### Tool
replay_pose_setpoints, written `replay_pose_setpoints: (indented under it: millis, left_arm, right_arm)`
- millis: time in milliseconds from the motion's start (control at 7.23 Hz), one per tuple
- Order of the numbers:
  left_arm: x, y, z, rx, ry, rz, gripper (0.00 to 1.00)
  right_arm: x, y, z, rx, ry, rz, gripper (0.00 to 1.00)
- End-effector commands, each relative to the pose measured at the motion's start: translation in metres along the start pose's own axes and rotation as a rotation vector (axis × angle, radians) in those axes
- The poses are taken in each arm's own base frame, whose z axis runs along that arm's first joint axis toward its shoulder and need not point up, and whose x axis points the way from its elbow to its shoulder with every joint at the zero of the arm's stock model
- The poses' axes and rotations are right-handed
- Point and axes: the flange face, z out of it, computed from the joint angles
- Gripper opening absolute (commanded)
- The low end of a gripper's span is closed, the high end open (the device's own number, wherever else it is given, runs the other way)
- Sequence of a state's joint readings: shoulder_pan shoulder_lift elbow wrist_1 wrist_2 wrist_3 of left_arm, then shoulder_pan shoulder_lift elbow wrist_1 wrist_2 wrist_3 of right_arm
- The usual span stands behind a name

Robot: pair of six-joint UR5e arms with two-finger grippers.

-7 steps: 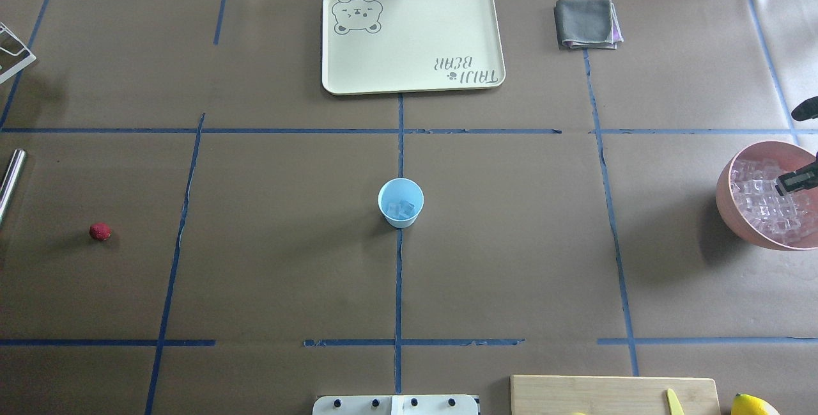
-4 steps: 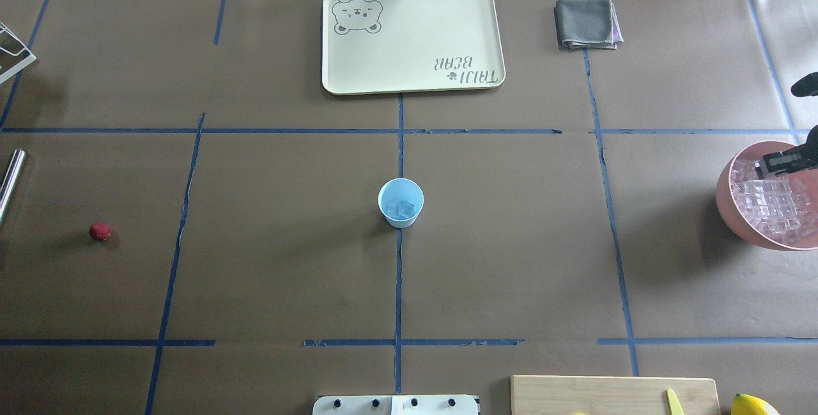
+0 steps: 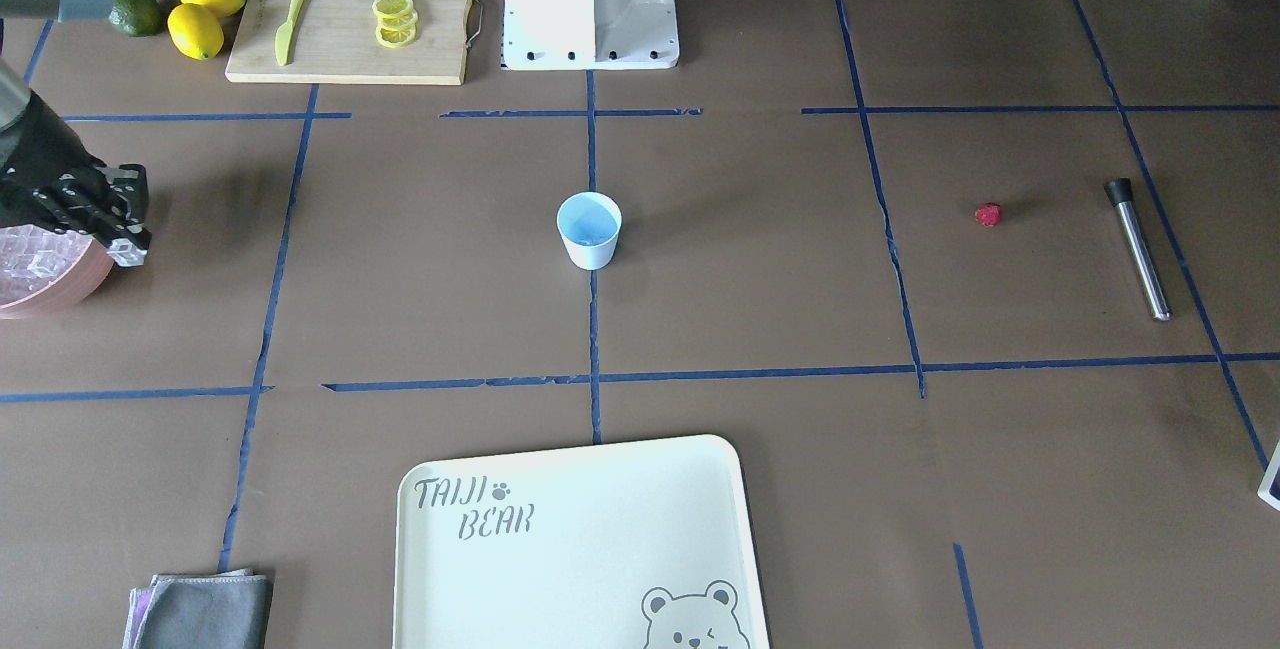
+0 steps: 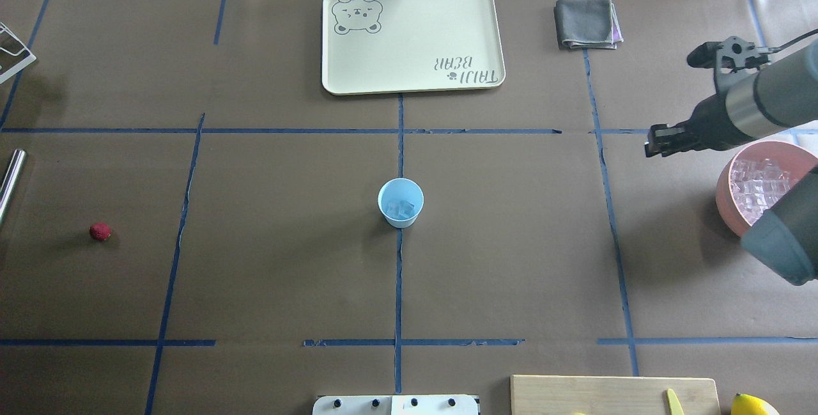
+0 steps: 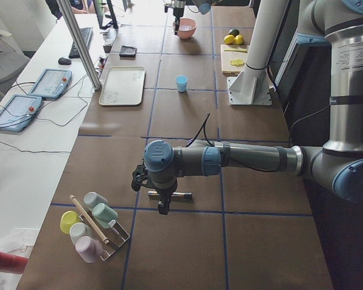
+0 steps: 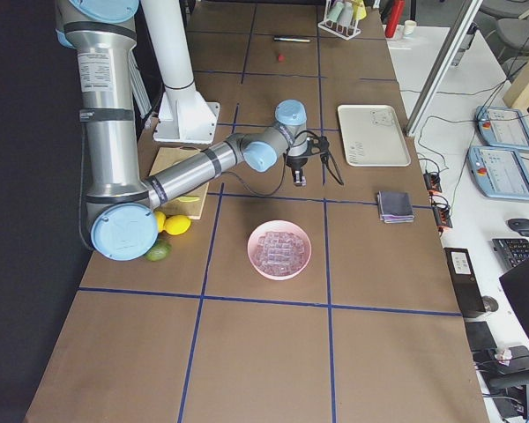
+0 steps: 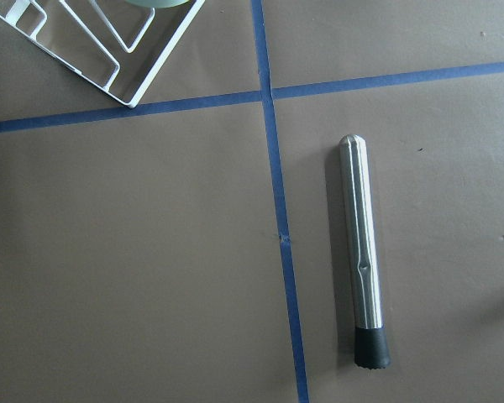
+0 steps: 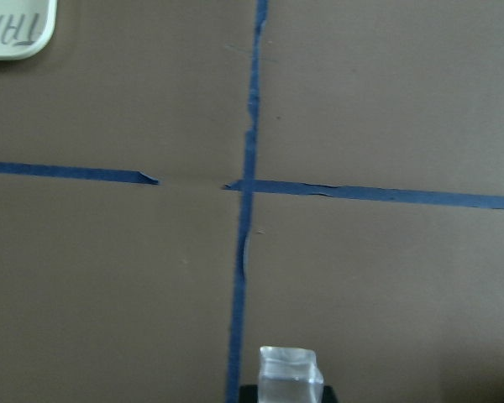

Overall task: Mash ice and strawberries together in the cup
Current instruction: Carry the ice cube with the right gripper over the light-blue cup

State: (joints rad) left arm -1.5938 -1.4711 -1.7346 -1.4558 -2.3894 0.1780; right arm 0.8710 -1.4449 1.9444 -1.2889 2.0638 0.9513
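The light blue cup (image 4: pixel 401 203) stands at the table's centre with a few ice cubes (image 4: pixel 402 209) in it; it also shows in the front view (image 3: pixel 589 229). My right gripper (image 4: pixel 653 145) is shut on one clear ice cube (image 8: pixel 291 375), held above the table just left of the pink bowl (image 4: pixel 725 201) of ice. The red strawberry (image 4: pixel 100 231) lies alone at the far left. My left gripper (image 5: pixel 162 205) shows only in the left side view, above a steel muddler (image 7: pixel 363 252); I cannot tell if it is open or shut.
A cream bear tray (image 4: pixel 412 38) and a folded grey cloth (image 4: pixel 586 23) lie at the far side. A cutting board (image 3: pixel 350 19) with lemon slices and a yellow knife, lemons (image 3: pixel 200 14) and a lime sit near the robot's base. A white cup rack (image 7: pixel 109 42) stands by the muddler.
My right gripper has risen out of the pink bowl with an ice cube and moved left and away from it. The cup and the strawberry have not moved.
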Motion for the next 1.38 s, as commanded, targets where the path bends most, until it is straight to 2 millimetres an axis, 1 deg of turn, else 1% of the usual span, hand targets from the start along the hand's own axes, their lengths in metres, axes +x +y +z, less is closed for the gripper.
replay_pose_setpoints:
  millis: [0,138,277,415,553,691,830,1106,1245]
  left_arm:
    - [0.0,0.0,0.0,0.0,0.001,0.0,1.0]
    - [0.0,0.0,0.0,0.001,0.004,0.0,1.0]
    - [0.0,0.0,0.0,0.0,0.002,-0.001,1.0]
    - [-0.001,0.0,0.001,-0.002,0.001,-0.002,1.0]
    - [0.0,0.0,0.0,-0.001,0.002,-0.001,1.0]
    - [-0.001,0.0,0.001,-0.002,0.001,-0.002,1.0]
    - [-0.001,0.0,0.001,-0.002,0.002,-0.002,1.0]
    - [-0.002,0.001,0.002,-0.004,0.001,-0.004,1.0]
    - [-0.002,0.0,0.002,-0.003,0.001,-0.003,1.0]
  right_arm:
    - [-0.131,0.004,0.032,0.025,0.013,0.074,0.03]
    - [-0.199,0.007,0.043,0.021,0.047,0.113,0.03]
    - [-0.251,0.01,0.049,0.046,0.027,0.162,0.03]
    - [-0.3,0.012,0.05,0.052,0.0,0.215,0.03]
    - [-0.333,0.016,0.04,0.061,-0.033,0.232,0.03]
    - [-0.353,0.027,0.035,0.051,-0.038,0.243,0.04]
    - [-0.369,0.033,0.035,0.051,-0.014,0.261,0.04]
    - [-0.381,0.06,0.05,0.041,0.009,0.234,0.04]
    - [-0.381,0.068,0.057,0.034,0.019,0.228,0.05]
